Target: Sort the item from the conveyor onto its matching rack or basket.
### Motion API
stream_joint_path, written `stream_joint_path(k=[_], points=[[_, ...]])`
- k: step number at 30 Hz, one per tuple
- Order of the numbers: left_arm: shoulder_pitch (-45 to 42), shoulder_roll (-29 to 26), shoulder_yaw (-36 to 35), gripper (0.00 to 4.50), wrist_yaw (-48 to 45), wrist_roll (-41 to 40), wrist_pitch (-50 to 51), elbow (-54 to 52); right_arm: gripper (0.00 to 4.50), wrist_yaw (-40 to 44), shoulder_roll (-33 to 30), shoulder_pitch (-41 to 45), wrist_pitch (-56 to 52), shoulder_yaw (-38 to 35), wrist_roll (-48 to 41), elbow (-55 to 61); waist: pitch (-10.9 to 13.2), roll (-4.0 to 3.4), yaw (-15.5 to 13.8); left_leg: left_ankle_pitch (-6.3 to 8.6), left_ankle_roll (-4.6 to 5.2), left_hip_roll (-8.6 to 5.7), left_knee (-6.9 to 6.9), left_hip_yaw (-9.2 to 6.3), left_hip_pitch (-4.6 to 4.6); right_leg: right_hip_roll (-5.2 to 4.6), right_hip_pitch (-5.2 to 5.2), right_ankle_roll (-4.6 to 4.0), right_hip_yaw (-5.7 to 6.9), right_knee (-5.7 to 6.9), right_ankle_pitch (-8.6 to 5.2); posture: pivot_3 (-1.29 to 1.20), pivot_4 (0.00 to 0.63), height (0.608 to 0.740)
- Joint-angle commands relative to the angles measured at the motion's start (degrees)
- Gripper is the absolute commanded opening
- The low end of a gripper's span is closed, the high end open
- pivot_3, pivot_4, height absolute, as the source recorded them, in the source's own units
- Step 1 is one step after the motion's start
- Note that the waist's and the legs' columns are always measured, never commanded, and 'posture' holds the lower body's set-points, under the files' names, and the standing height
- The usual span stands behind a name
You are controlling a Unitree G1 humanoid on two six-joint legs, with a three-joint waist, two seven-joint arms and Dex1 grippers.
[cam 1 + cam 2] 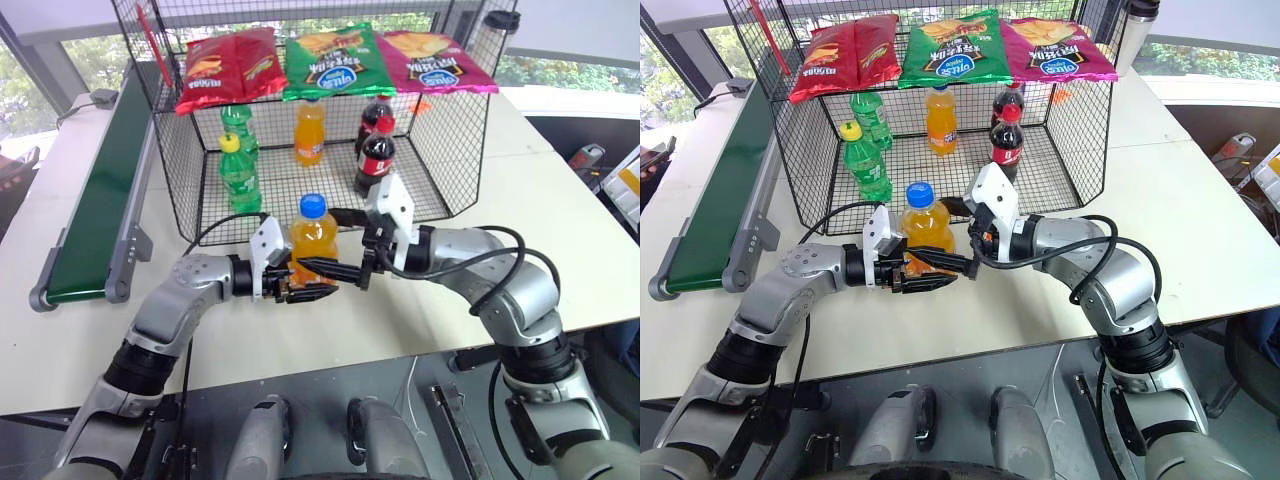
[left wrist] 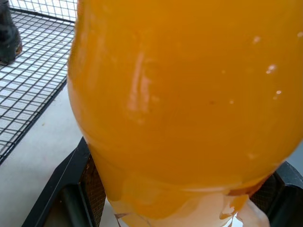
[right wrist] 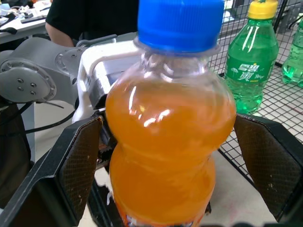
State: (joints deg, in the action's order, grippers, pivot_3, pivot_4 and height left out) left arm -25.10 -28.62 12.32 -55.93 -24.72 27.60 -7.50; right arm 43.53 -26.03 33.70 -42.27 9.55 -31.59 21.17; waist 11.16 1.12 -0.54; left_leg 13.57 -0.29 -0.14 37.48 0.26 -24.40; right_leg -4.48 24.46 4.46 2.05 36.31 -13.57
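The item, a small orange soda bottle with a blue cap, stands upright just above the white table, in front of the black mesh basket. My left gripper comes in from the left and is shut on the bottle's lower part. My right gripper comes in from the right and is open. Its two fingers stand apart on either side of the bottle's body, not touching it. The dark green conveyor runs along the left of the table.
Inside the basket stand two green bottles, an orange bottle and two cola bottles. Three chip bags lie on the upper rack. A person in a dark top shows in the right wrist view.
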Motion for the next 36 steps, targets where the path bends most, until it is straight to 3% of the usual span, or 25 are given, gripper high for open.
stream_joint_path(k=[1, 3, 5, 6, 18, 19, 20, 28, 36], points=[[-1.1, 0.5, -0.8, 3.00, -0.9, -0.1, -1.9, -1.8, 4.24, -0.2, 0.7, 1.8, 1.1, -1.2, -0.3, 0.7, 0.0, 0.00, 0.0, 0.00, 0.00, 0.00, 0.02, 0.00, 0.00, 0.00, 0.00, 0.00, 0.00, 0.01, 0.00, 0.00, 0.150, 0.739], [-1.1, 0.6, -0.9, 3.00, -1.0, 0.0, -1.9, -1.9, 3.62, -0.2, 1.0, 2.1, 1.2, -1.4, -0.5, 0.4, 0.0, 0.00, -0.1, 0.00, 0.00, 0.00, 0.03, -0.01, 0.00, 0.00, 0.00, 0.00, 0.00, 0.02, 0.00, 0.00, 0.150, 0.739], [-1.0, 0.7, -1.1, 3.00, -1.0, 0.1, -1.9, -1.9, 2.68, -0.2, 1.1, 2.2, 1.2, -1.5, -0.5, 0.3, 0.0, 0.00, -0.1, 0.00, 0.00, 0.00, 0.06, -0.01, -0.01, 0.00, 0.00, 0.00, 0.00, 0.02, 0.00, 0.00, 0.150, 0.739], [-1.0, 0.7, -1.1, 3.00, -0.9, 0.1, -1.8, -2.0, 2.59, -0.1, 1.2, 2.2, 1.2, -1.5, -0.7, 0.2, 0.0, 0.00, -0.1, 0.00, 0.00, 0.00, 0.08, -0.01, -0.01, 0.00, -0.01, 0.01, 0.00, 0.03, 0.00, 0.00, 0.150, 0.739], [-1.5, 0.7, -2.2, 3.00, 2.3, 0.2, 1.8, -2.0, 2.59, 0.2, 0.6, 1.7, 0.6, -1.1, -0.4, 1.0, 0.0, 0.00, -0.1, 0.01, 0.01, 0.00, 0.39, -0.03, -0.01, -0.01, -0.01, 0.01, 0.00, 0.31, 0.00, 0.00, 0.150, 0.739], [-1.5, 0.8, -2.3, 4.03, 2.4, 0.1, 1.9, -1.9, 2.59, 0.1, 0.6, 1.7, 0.5, -1.1, -0.4, 1.0, 0.0, 0.00, -0.1, 0.01, 0.01, 0.00, 0.43, -0.02, -0.01, -0.01, -0.01, 0.01, 0.00, 0.35, 0.00, 0.00, 0.150, 0.739], [-1.6, 0.7, -2.4, 4.46, 2.2, 0.0, 1.9, -1.8, 2.59, 0.1, 0.6, 1.7, 0.5, -1.1, -0.3, 1.0, 0.0, 0.00, -0.1, 0.01, 0.01, 0.00, 0.45, -0.03, -0.01, -0.01, -0.01, 0.01, -0.01, 0.38, 0.00, 0.00, 0.150, 0.739], [-1.3, -0.9, -4.9, 4.49, 1.8, -2.0, 4.8, -3.1, 2.59, -0.1, 0.4, 1.8, 0.5, -1.3, 0.0, 0.7, 0.0, 0.00, 0.0, 0.01, 0.01, 0.01, 0.57, -0.05, 0.01, -0.01, 0.01, 0.02, -0.01, 0.62, -0.02, 0.00, 0.150, 0.739], [3.7, -8.1, -11.5, 4.49, 1.7, -4.8, 8.0, -7.1, 2.59, -1.3, 1.0, 2.0, 2.0, -1.5, 2.1, -1.1, 0.0, -0.02, 0.3, 0.01, 0.01, 0.02, 0.57, -0.07, 0.01, -0.02, 0.03, 0.02, -0.02, 0.65, -0.02, 0.00, 0.150, 0.739]])
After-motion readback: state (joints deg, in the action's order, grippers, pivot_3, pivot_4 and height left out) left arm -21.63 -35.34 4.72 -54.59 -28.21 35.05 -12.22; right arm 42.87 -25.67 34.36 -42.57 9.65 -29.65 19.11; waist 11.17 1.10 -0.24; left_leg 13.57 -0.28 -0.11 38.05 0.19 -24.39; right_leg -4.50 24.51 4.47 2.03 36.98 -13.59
